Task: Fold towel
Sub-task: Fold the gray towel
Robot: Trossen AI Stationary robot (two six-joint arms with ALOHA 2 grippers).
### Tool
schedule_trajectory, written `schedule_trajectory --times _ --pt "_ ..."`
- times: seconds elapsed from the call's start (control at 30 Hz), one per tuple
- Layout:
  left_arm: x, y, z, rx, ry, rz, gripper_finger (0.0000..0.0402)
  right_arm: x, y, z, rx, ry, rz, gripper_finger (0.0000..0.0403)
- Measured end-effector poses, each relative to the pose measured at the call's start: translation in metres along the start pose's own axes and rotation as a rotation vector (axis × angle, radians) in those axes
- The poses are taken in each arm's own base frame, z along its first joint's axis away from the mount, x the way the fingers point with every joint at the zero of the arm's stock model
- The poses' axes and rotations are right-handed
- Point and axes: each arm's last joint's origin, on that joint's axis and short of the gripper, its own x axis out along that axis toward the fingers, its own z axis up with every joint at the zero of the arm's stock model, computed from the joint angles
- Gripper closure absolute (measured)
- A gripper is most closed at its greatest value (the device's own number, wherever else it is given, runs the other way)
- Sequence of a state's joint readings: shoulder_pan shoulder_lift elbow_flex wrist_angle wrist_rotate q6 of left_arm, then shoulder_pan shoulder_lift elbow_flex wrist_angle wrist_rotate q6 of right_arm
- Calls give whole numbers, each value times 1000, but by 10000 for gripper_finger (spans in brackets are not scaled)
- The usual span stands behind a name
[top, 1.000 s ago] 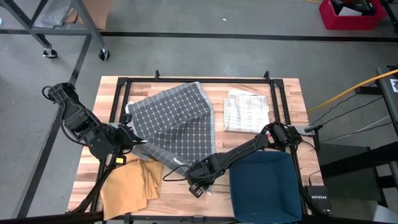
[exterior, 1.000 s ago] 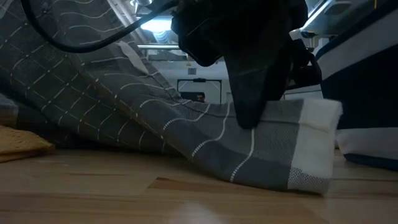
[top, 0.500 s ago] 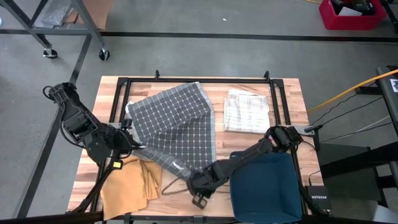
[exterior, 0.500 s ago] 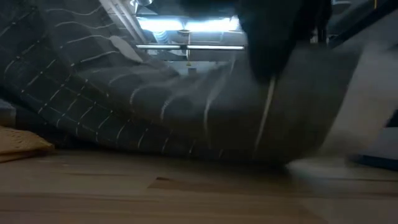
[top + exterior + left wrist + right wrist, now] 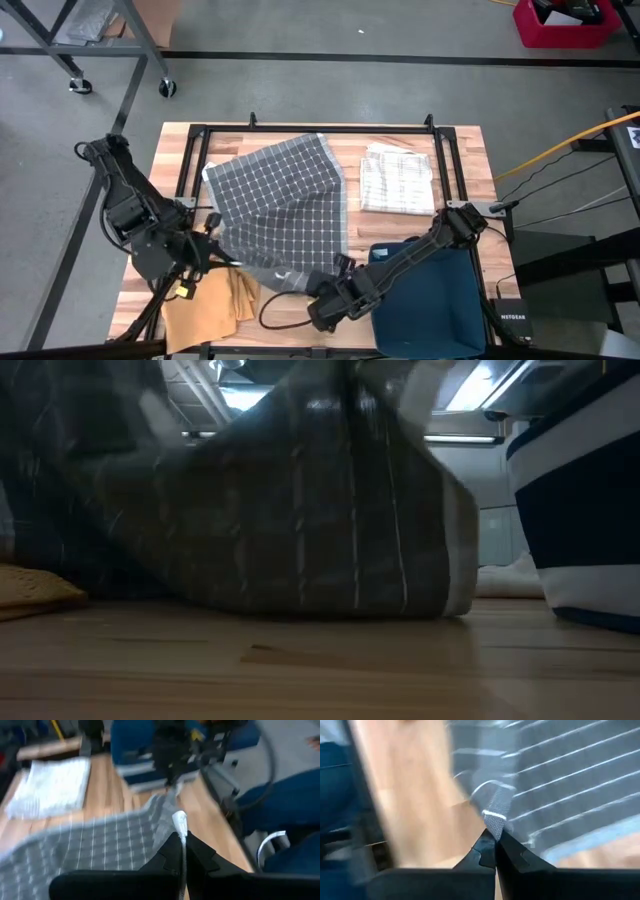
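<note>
Since a second ago, your right gripper (image 5: 322,312) has lifted its corner of the grey grid-patterned towel (image 5: 285,205) higher above the light wooden slatted table (image 5: 470,160); your left gripper (image 5: 208,255) has slid toward the front edge. Both are pinched tight on towel corners. Grey concrete floor surrounds the table. Beside the towel lie a navy fabric bin (image 5: 430,300), a folded white checked cloth (image 5: 397,178) and a mustard cloth (image 5: 205,300). Low view is blurred.
</note>
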State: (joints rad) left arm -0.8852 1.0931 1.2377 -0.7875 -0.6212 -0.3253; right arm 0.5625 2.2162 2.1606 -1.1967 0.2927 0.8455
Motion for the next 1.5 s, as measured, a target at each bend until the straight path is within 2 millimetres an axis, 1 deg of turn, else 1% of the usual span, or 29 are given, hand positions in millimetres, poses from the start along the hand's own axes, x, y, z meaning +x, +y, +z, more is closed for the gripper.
schedule_trajectory --times 0.13,0.23,0.3,0.4,0.5,0.6,0.7,0.8,0.97,1.07,1.2,1.33,1.4,1.5 --pt "-4 2 11 85 -81 63 401 -28 -13 8 -55 -89 -173 402" --pt "-13 9 21 150 -135 197 401 -47 -25 13 -87 -136 -292 402" --pt "-19 14 27 182 -165 290 401 -56 -35 15 -99 -179 -368 402" --pt "-27 22 32 217 -188 445 401 -65 -51 25 -83 -253 -437 402" --pt "-33 29 33 236 -191 593 401 -74 -69 39 -79 -320 -514 402" --pt "-36 35 33 239 -186 681 401 -80 -91 54 -79 -370 -613 403" --pt "-38 40 34 229 -182 728 401 -83 -120 72 -72 -391 -719 403" --pt "-37 45 32 260 -150 808 401 -85 -152 89 -63 -373 -811 403" --pt "-36 59 27 320 -69 1031 401 -81 -208 112 -66 -263 -920 403" --pt "-35 69 23 348 -16 1098 401 -78 -242 123 -81 -178 -970 403" --pt "-37 87 19 320 38 1181 401 -75 -284 134 -86 -84 -982 403" --pt "-42 108 12 253 80 1278 401 -74 -322 146 -67 -56 -985 403" --pt "-46 118 8 220 106 1332 401 -73 -338 152 -75 -54 -945 403" --pt "-53 132 2 173 143 1408 401 -73 -360 162 -71 -104 -869 403"
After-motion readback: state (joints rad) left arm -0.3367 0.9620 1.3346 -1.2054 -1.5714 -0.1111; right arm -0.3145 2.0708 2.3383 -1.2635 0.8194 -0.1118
